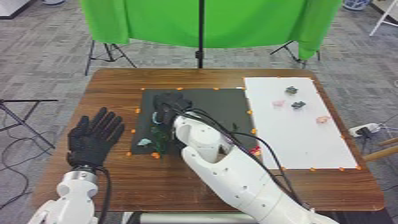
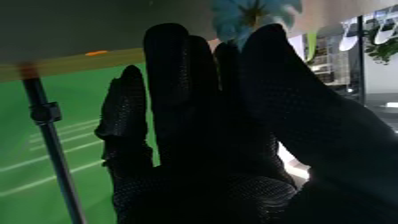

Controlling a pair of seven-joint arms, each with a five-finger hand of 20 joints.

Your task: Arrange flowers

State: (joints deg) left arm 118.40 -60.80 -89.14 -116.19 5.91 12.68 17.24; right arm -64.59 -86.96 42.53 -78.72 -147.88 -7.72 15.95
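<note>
Pink flowers (image 1: 323,119) and grey ones (image 1: 298,104) lie right of the black mat (image 1: 200,93) in the head view; left of it, the left hand (image 1: 90,142) has straight fingers.

In the right wrist view, a flower (image 2: 252,11), pale blue with a brownish centre, meets the right hand (image 2: 209,145); I can't tell if it's gripped.

Table (image 1: 133,185) — wood; flower (image 2: 238,22) — cloth, perhaps

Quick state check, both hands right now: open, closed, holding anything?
Left black-gloved hand: open, fingers straight, nothing held.
Right black-gloved hand: closed, apparently pinching a light blue flower between thumb and fingers.
</note>
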